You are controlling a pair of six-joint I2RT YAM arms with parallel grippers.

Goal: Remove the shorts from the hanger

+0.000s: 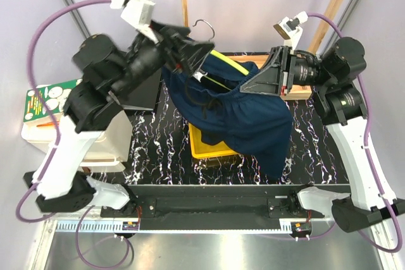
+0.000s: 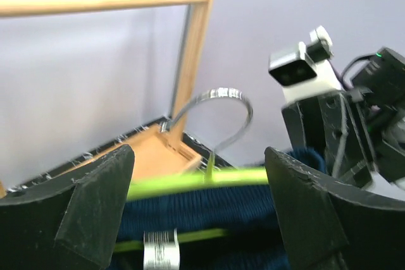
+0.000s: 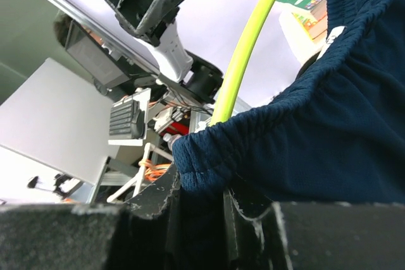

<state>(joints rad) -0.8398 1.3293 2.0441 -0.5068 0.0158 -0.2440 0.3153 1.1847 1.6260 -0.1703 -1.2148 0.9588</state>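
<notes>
While the right tool (image 3: 202, 205) pinches the shorts (image 3: 329, 131), open left tool (image 2: 198, 164) straddles the hanger (image 2: 177, 183).

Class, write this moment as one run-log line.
left tool: open around hanger | right tool: shut on shorts | shorts: on hanger

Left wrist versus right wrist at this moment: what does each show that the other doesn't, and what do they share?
Left wrist only: the left gripper open, its fingers either side of the hanger, plus the silver hook and the wooden rack behind. Right wrist only: the right gripper shut on the waistband edge of the shorts. Both: the lime-green hanger bar and the navy shorts hanging on it.
</notes>
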